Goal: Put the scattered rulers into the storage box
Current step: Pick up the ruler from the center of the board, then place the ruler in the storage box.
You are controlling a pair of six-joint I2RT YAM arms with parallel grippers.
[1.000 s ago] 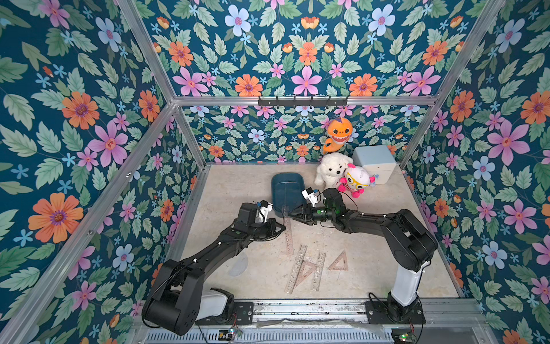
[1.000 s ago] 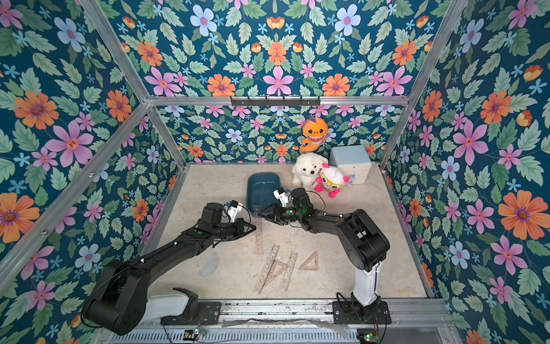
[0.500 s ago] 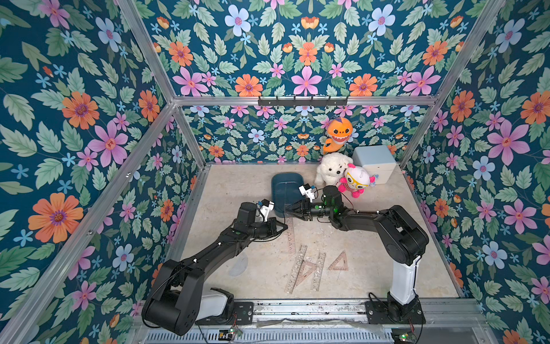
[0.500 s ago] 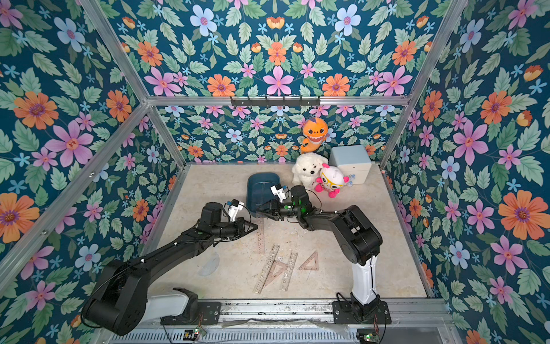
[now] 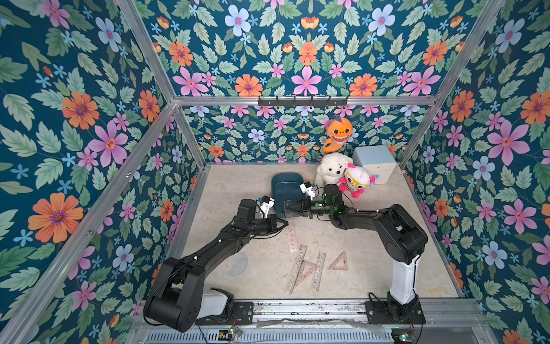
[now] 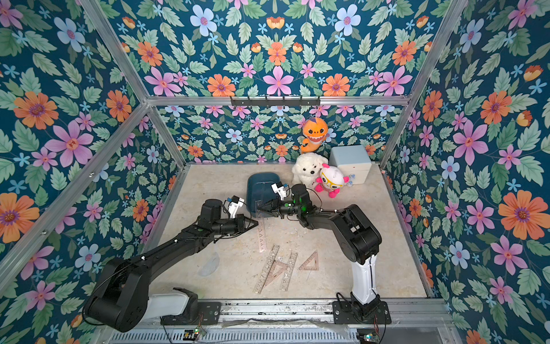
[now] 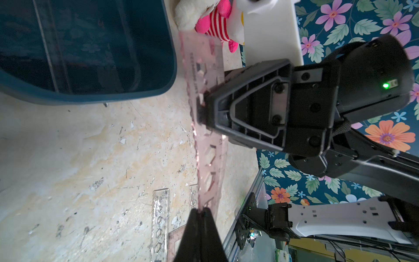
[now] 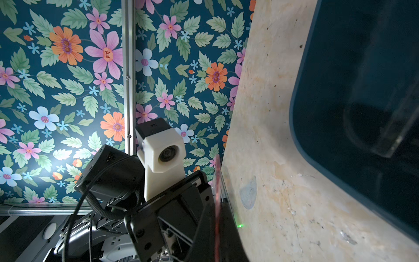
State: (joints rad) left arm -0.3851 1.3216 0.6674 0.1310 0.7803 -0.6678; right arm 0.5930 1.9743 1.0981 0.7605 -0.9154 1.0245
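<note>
Pink plastic ruler [image 5: 292, 238] is held flat just beside the storage box [image 5: 281, 186], right pincer [image 5: 290, 208] clamped on it, left pincer [image 5: 286, 224] at its lower end, grip impossible to call, while one clear ruler [image 8: 394, 127] looks boxed and five more pieces [image 5: 317, 271] lie waiting on the bench [image 5: 351, 286].

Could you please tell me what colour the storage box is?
The storage box is dark teal-blue, clearest in the left wrist view.

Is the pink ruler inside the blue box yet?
Out. The pink ruler is beside the storage box, outside its rim, pinched by the right hand.
</note>
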